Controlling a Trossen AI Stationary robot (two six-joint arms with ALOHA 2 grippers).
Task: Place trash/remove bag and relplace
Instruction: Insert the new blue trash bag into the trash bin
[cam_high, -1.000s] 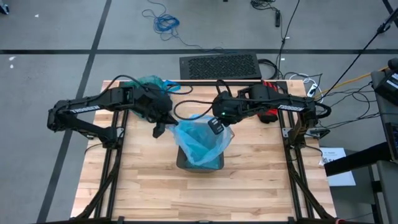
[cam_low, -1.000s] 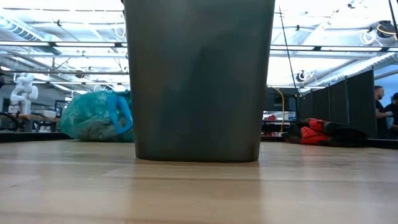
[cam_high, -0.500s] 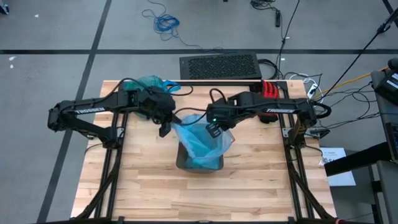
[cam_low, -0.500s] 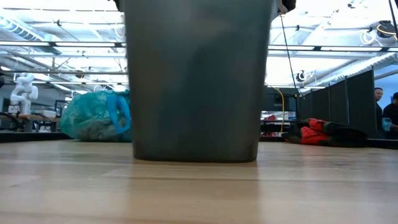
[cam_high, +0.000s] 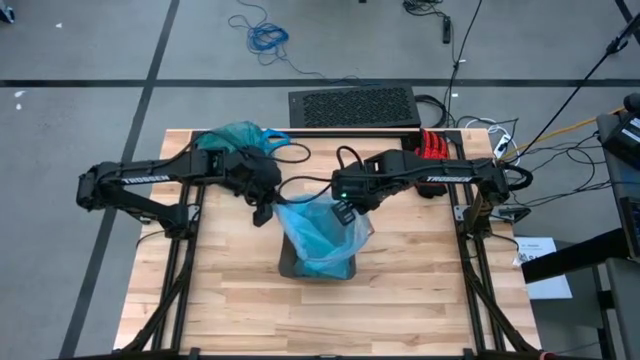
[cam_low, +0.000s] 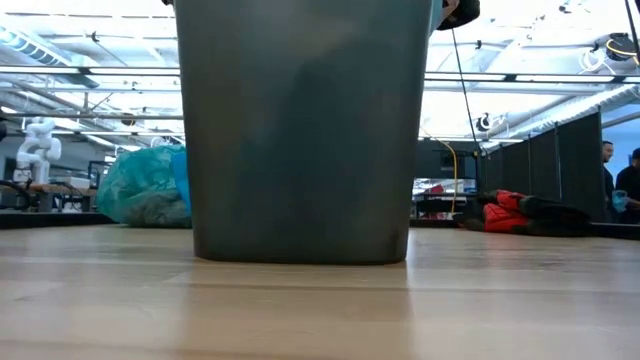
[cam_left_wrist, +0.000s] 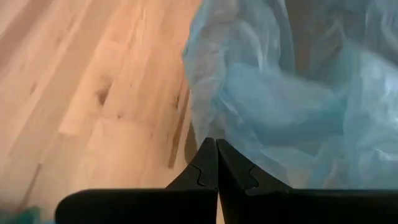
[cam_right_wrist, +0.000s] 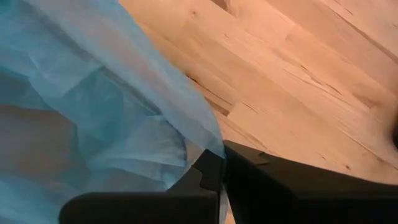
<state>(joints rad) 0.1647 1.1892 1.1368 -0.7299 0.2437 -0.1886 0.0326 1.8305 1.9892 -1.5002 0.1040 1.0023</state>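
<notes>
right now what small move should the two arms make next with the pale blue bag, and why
Probably spread both tools outward and down: the left tool and right tool pinch opposite edges of the sky-blue bag, which stands bunched above the bin, not folded over its rim.

High view straight down; low view level – both share bin.
</notes>
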